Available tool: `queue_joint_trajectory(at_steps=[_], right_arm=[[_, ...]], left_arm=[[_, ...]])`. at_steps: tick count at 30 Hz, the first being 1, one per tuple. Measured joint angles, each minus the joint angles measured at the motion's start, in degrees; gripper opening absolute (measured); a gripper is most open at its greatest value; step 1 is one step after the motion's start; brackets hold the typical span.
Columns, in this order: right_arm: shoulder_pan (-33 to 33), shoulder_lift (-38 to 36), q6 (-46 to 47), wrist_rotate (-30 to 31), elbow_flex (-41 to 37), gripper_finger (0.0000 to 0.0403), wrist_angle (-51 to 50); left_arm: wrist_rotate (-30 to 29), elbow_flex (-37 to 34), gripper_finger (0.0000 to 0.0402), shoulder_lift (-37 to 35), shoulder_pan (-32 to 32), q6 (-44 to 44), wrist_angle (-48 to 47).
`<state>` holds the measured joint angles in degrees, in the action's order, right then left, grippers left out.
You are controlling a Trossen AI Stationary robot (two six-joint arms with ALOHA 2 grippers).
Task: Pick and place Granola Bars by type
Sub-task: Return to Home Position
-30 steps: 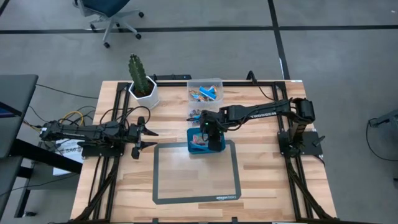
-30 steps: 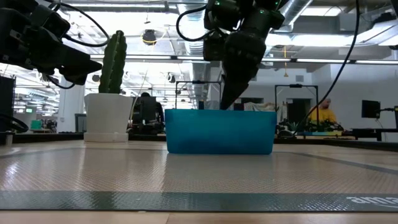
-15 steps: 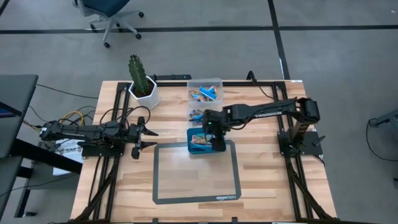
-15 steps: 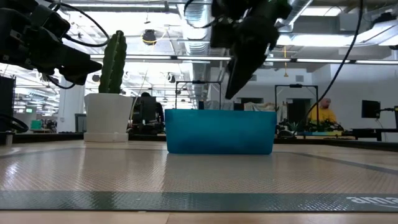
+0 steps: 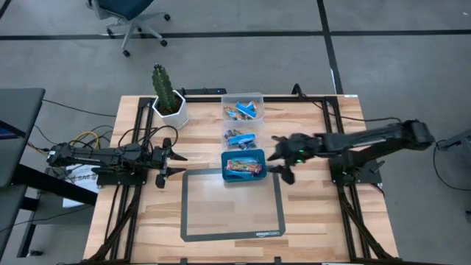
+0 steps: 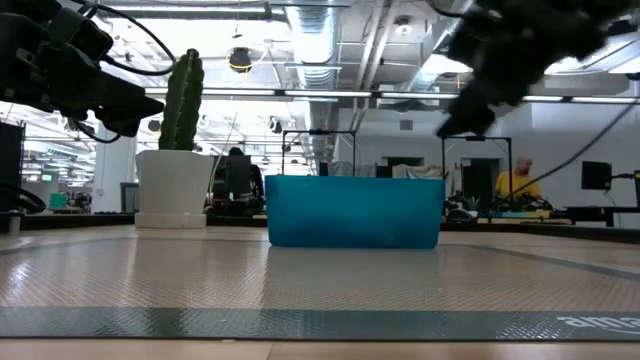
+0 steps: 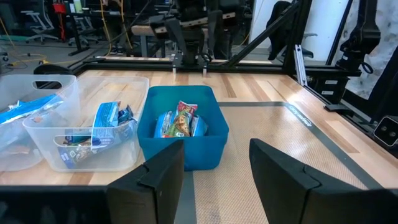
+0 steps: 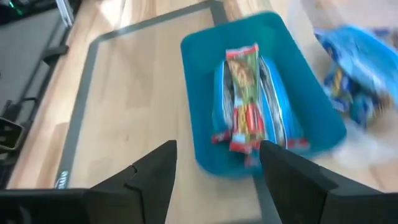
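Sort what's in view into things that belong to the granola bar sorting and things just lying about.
Belongs to the job: granola bars in the blue bin; blue-wrapped bars in the clear bins; right gripper, open, raised right of the blue bin; left gripper, open, at the table's left.
Just lying about: cactus in its white pot; office chair beyond the table.

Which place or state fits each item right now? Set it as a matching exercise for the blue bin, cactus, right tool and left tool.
Items:
1. blue bin
2. cactus
3. right tool
4. left tool

Places or states:
A. in a white pot near a table corner
B. open, just beside the blue bin
C. holds red-and-green granola bars
D. open, at the mat's left edge

Pairs: 1-C, 2-A, 3-B, 4-D
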<state>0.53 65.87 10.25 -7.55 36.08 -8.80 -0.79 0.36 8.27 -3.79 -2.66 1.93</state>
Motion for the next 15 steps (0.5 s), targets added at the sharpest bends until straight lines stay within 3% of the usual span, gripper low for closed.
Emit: queue_joint_trajectory(at_steps=[9, 15], right_arm=[[-0.50, -22.66, 4.67, 1.69, -18.90, 0.0221, 5.08], [2.32, -31.77, 7.75, 4.78, -25.75, 0.0221, 15.35]], left_arm=[[0.02, 0.01, 0.0174, -0.01, 0.01, 0.02, 0.00], [0.02, 0.01, 0.0174, -0.02, 0.00, 0.00, 0.00]])
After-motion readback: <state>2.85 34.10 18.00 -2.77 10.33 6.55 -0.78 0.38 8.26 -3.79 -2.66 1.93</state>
